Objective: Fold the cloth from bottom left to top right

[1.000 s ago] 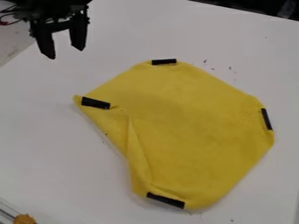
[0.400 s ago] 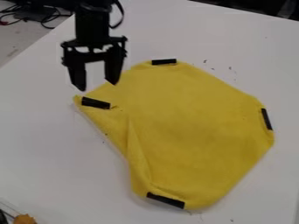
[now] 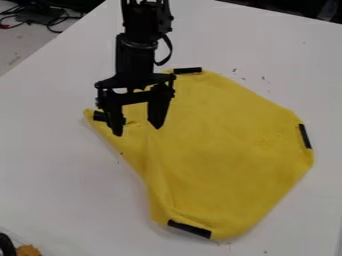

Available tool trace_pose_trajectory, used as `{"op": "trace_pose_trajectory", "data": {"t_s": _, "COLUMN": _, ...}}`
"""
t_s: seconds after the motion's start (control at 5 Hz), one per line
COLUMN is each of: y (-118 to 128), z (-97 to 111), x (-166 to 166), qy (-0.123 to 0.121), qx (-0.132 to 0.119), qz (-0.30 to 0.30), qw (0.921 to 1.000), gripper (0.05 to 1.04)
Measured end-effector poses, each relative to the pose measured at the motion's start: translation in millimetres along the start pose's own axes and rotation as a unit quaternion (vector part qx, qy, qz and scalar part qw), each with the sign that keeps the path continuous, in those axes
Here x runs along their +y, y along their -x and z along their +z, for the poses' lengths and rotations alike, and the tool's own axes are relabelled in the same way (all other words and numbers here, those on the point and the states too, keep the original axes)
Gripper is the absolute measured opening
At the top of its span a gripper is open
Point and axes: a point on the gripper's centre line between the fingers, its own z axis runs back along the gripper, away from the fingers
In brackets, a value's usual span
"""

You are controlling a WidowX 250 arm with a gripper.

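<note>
My gripper point(image 3: 138, 130) hangs over the left part of the yellow cloth point(image 3: 227, 155), its two fingers apart and nothing held between them. Spread on the white table, the cloth has black strips at its top, right, bottom and left corners. The left strip point(image 3: 99, 116) is partly hidden behind one finger. A fold runs along the cloth's lower left side, from near the gripper down toward the bottom strip point(image 3: 190, 229). Whether the fingertips touch the cloth I cannot tell.
The white table point(image 3: 53, 165) surrounds the cloth. Dark cables point(image 3: 40, 15) lie beyond its edge at the top left. At the bottom left corner are a small orange-brown object point(image 3: 27, 250) and a dark curved thing point(image 3: 7, 245).
From the top left, the gripper has moved right and down the view, over the cloth's left part. The cloth lies as before. A dark curved thing has come in at the bottom left.
</note>
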Motion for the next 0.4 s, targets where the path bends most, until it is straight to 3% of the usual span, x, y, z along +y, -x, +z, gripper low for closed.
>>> {"op": "trace_pose_trajectory", "data": {"t_s": 0.4, "y": 7, "z": -20, "x": -14, "qy": 0.030, "qx": 0.014, "qz": -0.046, "qw": 0.9984, "gripper": 0.999}}
